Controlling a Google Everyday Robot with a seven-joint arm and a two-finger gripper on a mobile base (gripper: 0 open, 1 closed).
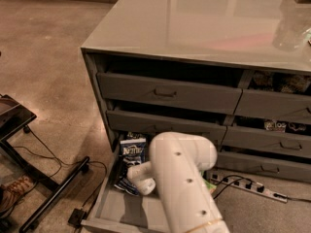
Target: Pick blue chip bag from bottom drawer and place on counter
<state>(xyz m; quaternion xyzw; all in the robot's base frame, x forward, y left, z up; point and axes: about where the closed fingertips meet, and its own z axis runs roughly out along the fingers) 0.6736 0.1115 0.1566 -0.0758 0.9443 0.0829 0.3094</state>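
The blue chip bag (132, 154) with its white "Kettle" logo lies at the back left of the open bottom drawer (121, 210), which is pulled out over the floor. My white arm (184, 178) reaches down into the drawer from the front. My gripper (139, 177) is at the lower right edge of the bag, touching or nearly touching it. The glossy grey counter (204, 23) is the cabinet top above.
Grey drawers with dark handles (165, 93) sit above the open one. A sliver of green bag (212, 187) shows right of my arm. A power strip (248, 188) and cables lie on the floor at right. A black stand (48, 198) is at left.
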